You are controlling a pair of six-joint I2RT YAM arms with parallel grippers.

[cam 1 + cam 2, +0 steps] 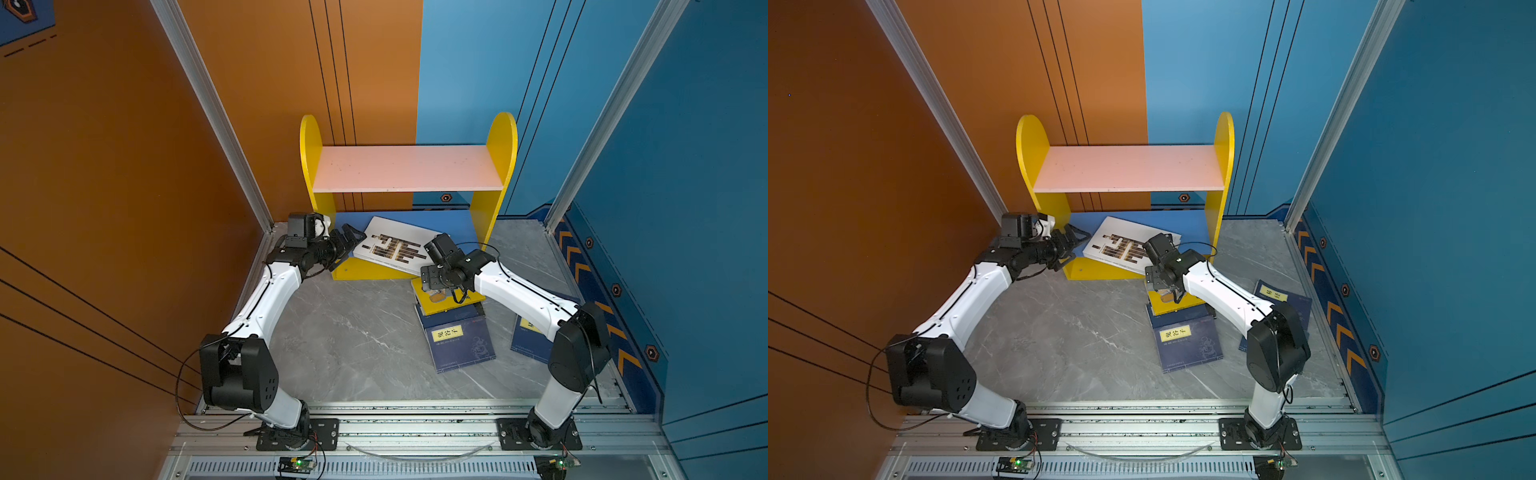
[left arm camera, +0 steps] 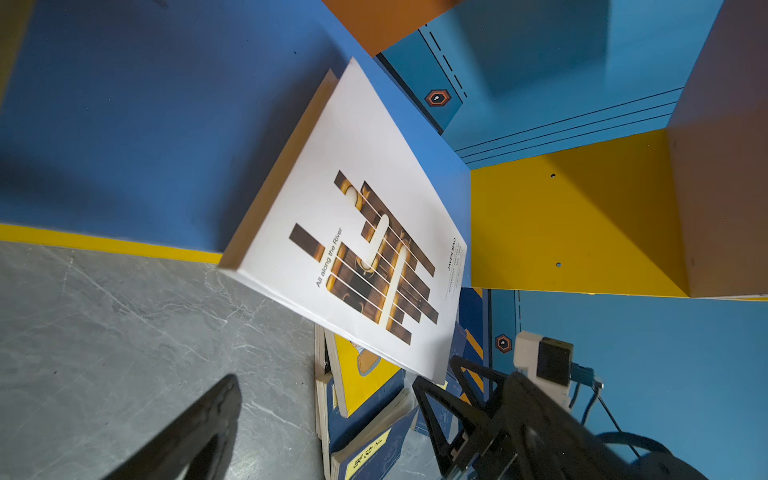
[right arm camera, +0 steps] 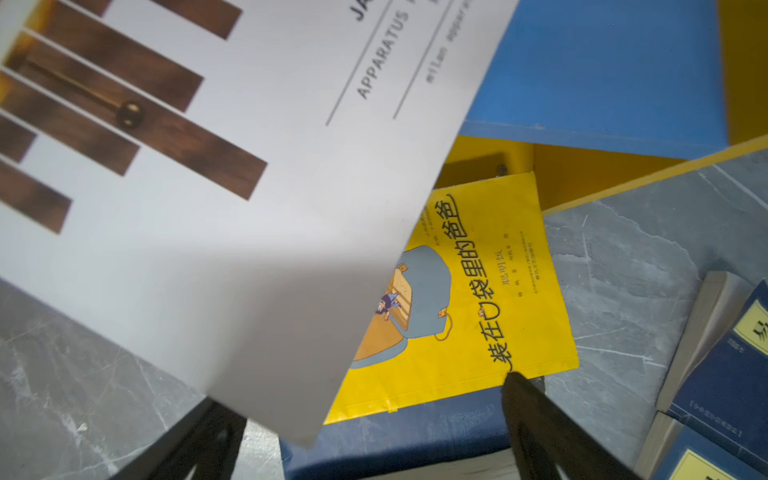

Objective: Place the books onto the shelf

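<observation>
Top views both, left to right: left gripper (image 1: 350, 248) spread wide, empty, just beside white book (image 1: 395, 247). White book lies askew on shelf (image 1: 309, 166) lower blue board (image 1: 453, 224), corner overhanging front. Pink upper board (image 1: 407, 166) bare. Right gripper (image 1: 434, 286) likewise spread, empty, above yellow book (image 1: 451, 300) atop navy books (image 1: 461, 345) on floor (image 1: 332, 332). Judgement: one book roughly shelved, others remain.

Robotics laboratory test cell: aluminium-profile frame (image 1: 208, 104), printed orange wall panel (image 1: 104, 166) and blue wall panel (image 1: 706, 166), grey marble-pattern tabletop (image 1: 353, 340), left arm (image 1: 266, 299) and right arm (image 1: 523, 299) bolted to a slotted rail (image 1: 415, 434), exposed circuit board (image 1: 297, 462).
</observation>
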